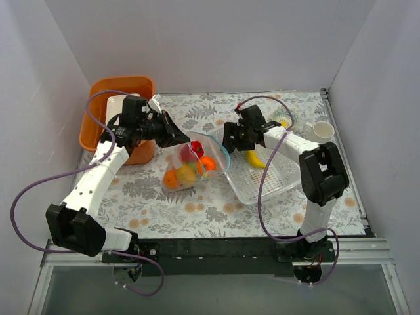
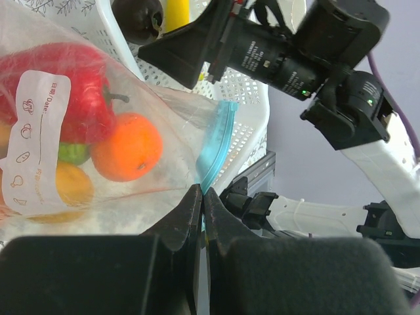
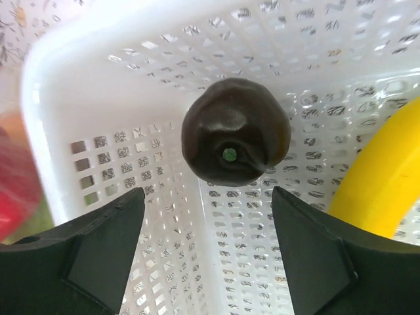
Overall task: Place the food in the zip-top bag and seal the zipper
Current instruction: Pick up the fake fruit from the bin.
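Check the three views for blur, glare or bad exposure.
Top external: even light, sharp, faint sheen on the zip-top bag. Left wrist: left gripper is a dark, soft foreground; bag film hazy with glare. Right wrist: dark purple ball crisp, white basket rim near blown out.

Plain white walls (image 1: pixel 210 39) — floral cloth (image 1: pixel 164 210) underneath.

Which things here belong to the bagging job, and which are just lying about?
Job:
- zip-top bag with its blue zipper, pinched by the left pincer
- red pepper piece and orange inside it
- dark purple ball ahead of the open right pincer
- banana

Lying about:
- white basket holding the ball and banana
- orange bin
- white cup
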